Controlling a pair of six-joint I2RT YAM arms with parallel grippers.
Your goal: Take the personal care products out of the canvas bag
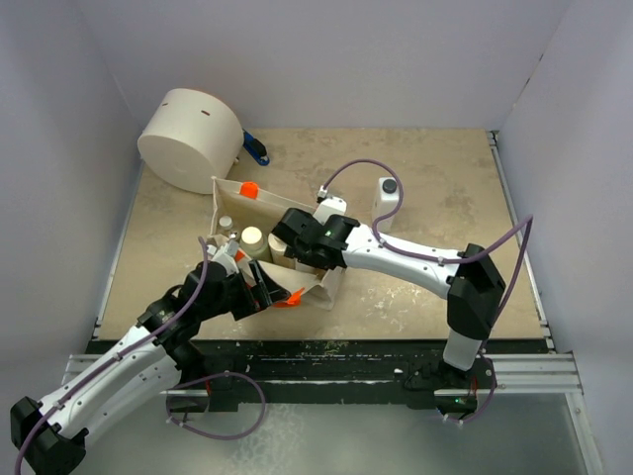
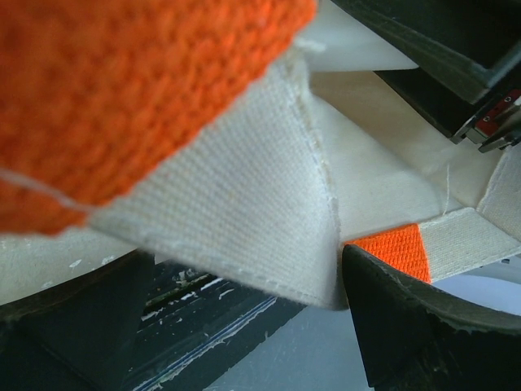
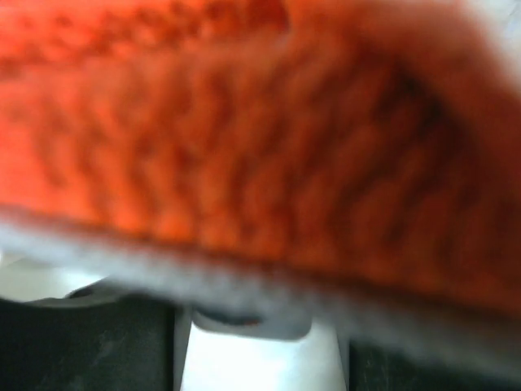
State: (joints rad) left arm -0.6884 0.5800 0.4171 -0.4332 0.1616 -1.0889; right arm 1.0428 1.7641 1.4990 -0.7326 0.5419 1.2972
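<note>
The canvas bag (image 1: 321, 287) stands mid-table with orange handles (image 1: 249, 189). A cream round bottle (image 1: 252, 237) and a silvery-capped one (image 1: 226, 224) show inside it. One white square bottle with a dark cap (image 1: 386, 198) stands on the table to the bag's right. My left gripper (image 1: 257, 287) is open at the bag's near rim; in the left wrist view the cream hem (image 2: 244, 212) sits between its fingers (image 2: 407, 326). My right gripper (image 1: 295, 249) reaches into the bag. In its blurred wrist view a white bottle (image 3: 260, 362) fills the gap between the jaws under an orange strap (image 3: 260, 138).
A large cream cylinder (image 1: 190, 139) with a blue handle (image 1: 256, 150) lies at the back left, close to the bag. Pale walls enclose the table on three sides. The metal rail (image 1: 534, 371) runs along the near edge.
</note>
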